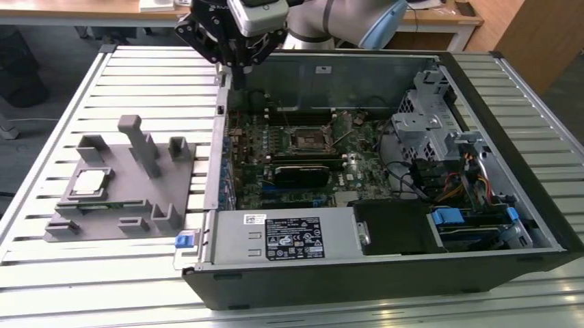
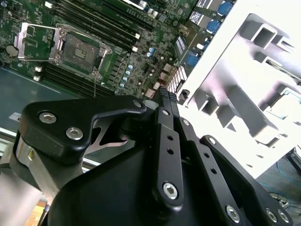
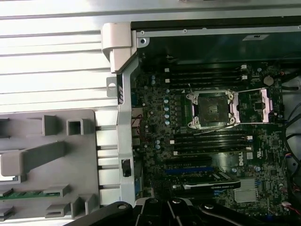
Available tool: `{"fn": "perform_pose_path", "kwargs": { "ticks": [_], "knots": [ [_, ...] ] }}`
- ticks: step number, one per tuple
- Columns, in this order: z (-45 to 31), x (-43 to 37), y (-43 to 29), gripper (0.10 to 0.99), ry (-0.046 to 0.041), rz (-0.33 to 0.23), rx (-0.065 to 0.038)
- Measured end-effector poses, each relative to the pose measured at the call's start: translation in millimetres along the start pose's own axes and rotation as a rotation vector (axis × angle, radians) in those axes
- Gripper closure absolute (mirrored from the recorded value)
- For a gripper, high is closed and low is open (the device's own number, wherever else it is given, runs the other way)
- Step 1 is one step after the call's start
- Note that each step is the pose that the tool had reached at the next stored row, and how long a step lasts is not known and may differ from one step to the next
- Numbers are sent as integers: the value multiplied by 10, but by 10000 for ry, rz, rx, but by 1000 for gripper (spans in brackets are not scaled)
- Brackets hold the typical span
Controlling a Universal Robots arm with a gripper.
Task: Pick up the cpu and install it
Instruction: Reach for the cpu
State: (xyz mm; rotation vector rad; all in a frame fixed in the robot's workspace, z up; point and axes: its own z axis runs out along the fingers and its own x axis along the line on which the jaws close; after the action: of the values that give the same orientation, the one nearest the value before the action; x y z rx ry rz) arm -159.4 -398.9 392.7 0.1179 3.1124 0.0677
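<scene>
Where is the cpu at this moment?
The cpu lies on the grey fixture at the exterior view's left, outside the open computer case.

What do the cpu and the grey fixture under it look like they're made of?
The cpu: apparently a metal top, silvery-grey with a dull sheen, inside a pale border. The grey fixture: probably plastic, given its even matte grey and blocky upright posts, though painted metal can't be ruled out.

cpu (image 1: pixel 89 182) top: dull silvery metal. Fixture (image 1: pixel 137 160): matt grey plastic. Table (image 1: pixel 55 287): ribbed pale metal. Gripper (image 2: pixel 165 94): satin black.
</scene>
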Motion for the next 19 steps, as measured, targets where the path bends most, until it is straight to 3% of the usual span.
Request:
{"fn": "perform_pose_path", "kwargs": {
  "ticks": [19],
  "knots": [
    [-1, 88, -7, 965, 0, 0, 0]
  ]
}}
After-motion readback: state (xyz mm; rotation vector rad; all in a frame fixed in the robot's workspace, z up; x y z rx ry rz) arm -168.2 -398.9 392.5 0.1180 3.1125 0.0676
